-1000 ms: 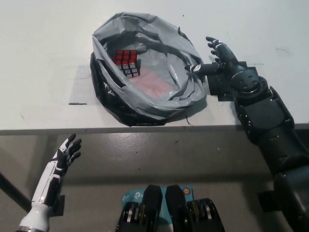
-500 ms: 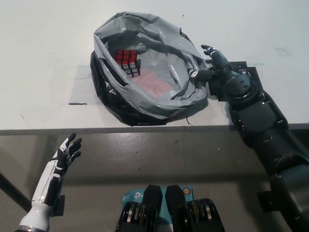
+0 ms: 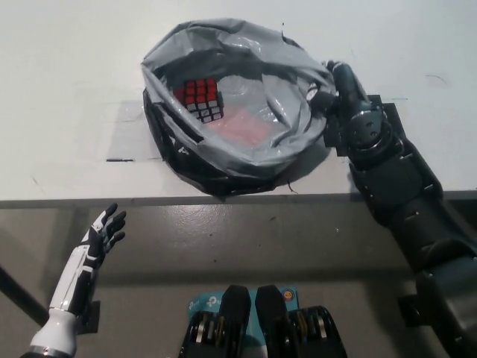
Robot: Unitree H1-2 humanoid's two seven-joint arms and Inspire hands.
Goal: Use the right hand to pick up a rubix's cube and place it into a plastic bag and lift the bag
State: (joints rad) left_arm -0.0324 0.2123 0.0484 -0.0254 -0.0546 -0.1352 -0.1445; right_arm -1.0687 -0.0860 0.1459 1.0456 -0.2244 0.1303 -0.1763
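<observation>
Head view, looking steeply down on a white table (image 3: 67, 89). The plastic bag (image 3: 238, 142) — grey film with a dark underside — sits on the table near its front edge, mouth open upward and rim crumpled into a rough ring. The rubix's cube (image 3: 200, 98) lies inside the bag, in the upper-left part of the opening, red face up, a white and dark side face showing toward the camera. A pinkish patch shows through the bag's floor just to the right of the cube. The black right hand (image 3: 334, 83) is at the bag's right rim, pressed against the film, with fingers folded onto the edge; the film bunches up around them, so it reads as gripping the rim, though the fingertips themselves are hidden by the plastic. The right forearm runs from the lower right corner up across the table edge. Black tape patches (image 3: 387, 108) lie on the table beneath and beside the wrist. The white left hand (image 3: 104, 231) rests below the table's front edge at lower left — fingers spread, holding nothing, well apart from the bag.
</observation>
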